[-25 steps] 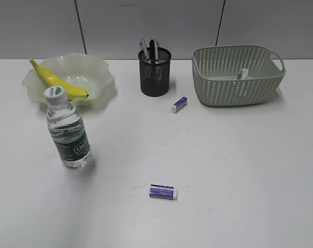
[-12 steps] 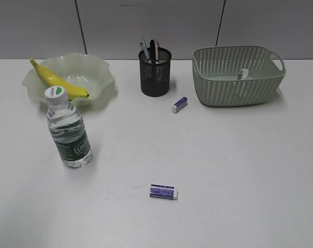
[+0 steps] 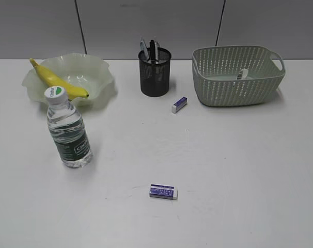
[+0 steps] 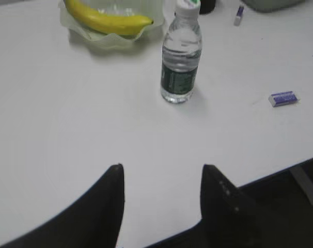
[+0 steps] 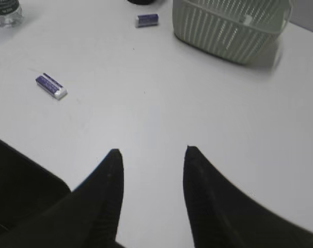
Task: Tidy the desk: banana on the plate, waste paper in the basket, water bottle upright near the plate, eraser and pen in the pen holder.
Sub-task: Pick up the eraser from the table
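Observation:
The yellow banana (image 3: 58, 81) lies in the pale green wavy plate (image 3: 97, 66). A water bottle (image 3: 68, 132) stands upright in front of the plate. Pens (image 3: 149, 50) stick out of the black mesh pen holder (image 3: 155, 75). One eraser (image 3: 179, 104) lies just right of the holder and another eraser (image 3: 163, 191) lies near the front middle. A white scrap of waste paper (image 3: 243, 74) shows inside the green basket (image 3: 218, 85). Neither arm appears in the exterior view. My left gripper (image 4: 161, 168) and right gripper (image 5: 152, 151) hover open and empty over the table's near edge.
The left wrist view takes in the banana (image 4: 107, 20), the bottle (image 4: 181, 57) and the near eraser (image 4: 283, 98). The right wrist view has the near eraser (image 5: 50, 86), the far eraser (image 5: 147, 19) and the basket (image 5: 223, 28). A grey wall panel stands behind the table.

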Controlling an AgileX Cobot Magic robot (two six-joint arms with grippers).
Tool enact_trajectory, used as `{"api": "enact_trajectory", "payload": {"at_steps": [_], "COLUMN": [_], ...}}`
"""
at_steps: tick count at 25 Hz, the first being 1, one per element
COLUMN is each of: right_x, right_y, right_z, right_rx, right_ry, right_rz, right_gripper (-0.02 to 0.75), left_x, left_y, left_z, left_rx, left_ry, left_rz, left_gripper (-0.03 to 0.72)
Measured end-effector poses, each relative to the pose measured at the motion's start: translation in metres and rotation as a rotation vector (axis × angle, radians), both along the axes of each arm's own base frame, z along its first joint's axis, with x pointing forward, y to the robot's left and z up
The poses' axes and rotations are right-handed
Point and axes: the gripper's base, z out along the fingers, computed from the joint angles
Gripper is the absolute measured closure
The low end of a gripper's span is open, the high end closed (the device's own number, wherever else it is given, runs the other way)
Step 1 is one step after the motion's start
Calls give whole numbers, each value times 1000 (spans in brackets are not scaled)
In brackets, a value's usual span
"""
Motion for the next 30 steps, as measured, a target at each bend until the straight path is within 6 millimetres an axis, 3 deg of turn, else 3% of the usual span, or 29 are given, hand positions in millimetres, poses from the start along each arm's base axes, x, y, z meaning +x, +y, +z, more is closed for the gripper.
{"api": "enact_trajectory", "payload": {"at_steps": [4,10,14,18,22,30], "right_x": [32,95,141,180,202,213], "right_y": [29,89,128,159,183,224], "right_z": [9,4,-12,-43,-72,-128], "right_rx": [-69,-277,-395,-495,-553,-606], "right_ry": [4,166,263,361,434,449], "right_rz": [79,289,412,496,575,662], "right_gripper": [416,416,416,416,414,327], "left_x": [-5,-1,3,3,3,3], "left_y": [4,1,-2,-2,-2,-2], "left_z": [0,1,-2,-2,-2,-2], "left_rx": [-31,-45,-51,-54,-55,-55], "left_ry": [-51,-98,-116,-120,-119,-119], "left_rz": [-1,-5,-16,-17,-18,-19], "left_gripper": [326,326,326,326,326,326]}}
